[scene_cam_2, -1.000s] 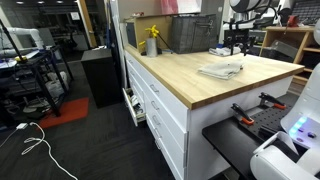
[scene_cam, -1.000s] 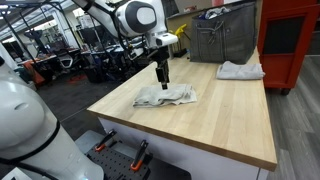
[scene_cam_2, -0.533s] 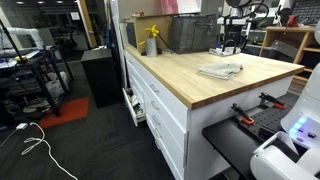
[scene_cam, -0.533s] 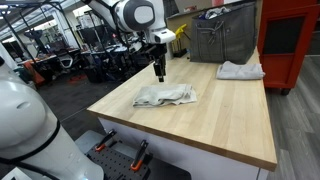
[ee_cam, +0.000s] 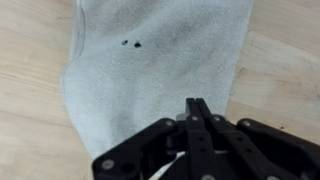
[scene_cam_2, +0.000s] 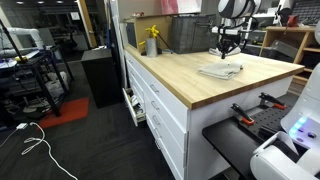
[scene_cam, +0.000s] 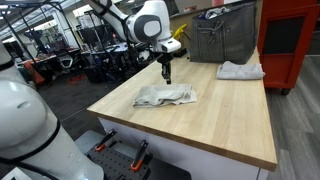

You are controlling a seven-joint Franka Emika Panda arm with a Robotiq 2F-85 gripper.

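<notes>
A crumpled grey cloth lies flat on the wooden tabletop; it also shows in the other exterior view as a pale heap. My gripper points straight down and hangs a little above the cloth's far edge. In the wrist view the cloth fills most of the picture, with two small dark specks on it. The gripper has its black fingers pressed together, and nothing shows between them. The cloth is not lifted.
A second folded cloth lies at the far end of the table, next to a grey mesh bin. Something silver and yellow stands by the bin. A red cabinet stands beyond the table.
The fingers have gone from apart to pressed together. The gripper has shifted slightly sideways above the cloth's far edge. The cloth has not moved.
</notes>
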